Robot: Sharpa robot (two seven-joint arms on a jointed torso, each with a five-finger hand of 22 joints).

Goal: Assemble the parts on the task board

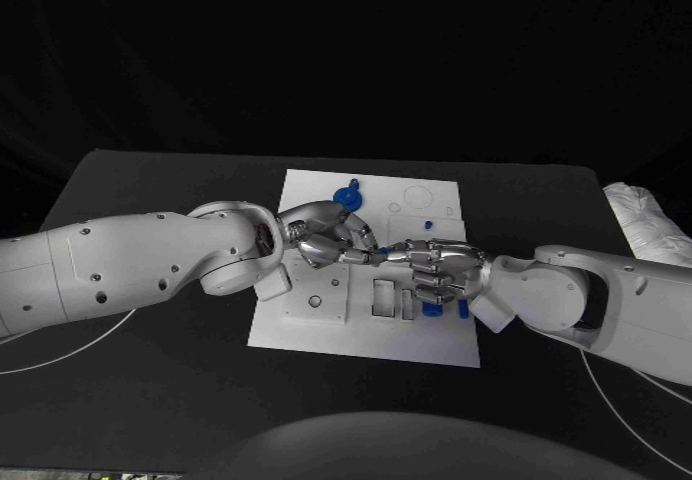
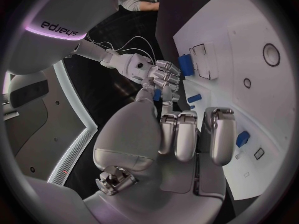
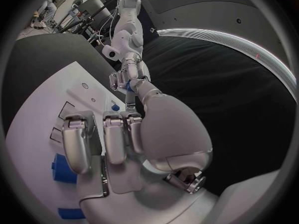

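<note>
The white task board (image 1: 418,340) lies mid-table. Above its middle my left hand (image 1: 329,236) and right hand (image 1: 437,266) meet fingertip to fingertip, and a small blue part (image 1: 389,250) is pinched between them; both hands touch it. The left wrist view shows the left hand (image 2: 181,134) reaching to that blue part (image 2: 157,94) with the right hand (image 2: 154,74) curled on it. In the right wrist view the right hand (image 3: 124,139) stretches to the blue part (image 3: 127,86) at the left hand (image 3: 127,74). A round blue part (image 1: 349,195) stands at the board's far side.
More blue parts (image 1: 464,308) sit on the board under the right hand, and a small one (image 1: 430,224) lies beyond it. Rectangular slots (image 1: 384,297) and round holes (image 1: 418,197) mark the board. A white bundle (image 1: 637,215) lies at the table's right edge.
</note>
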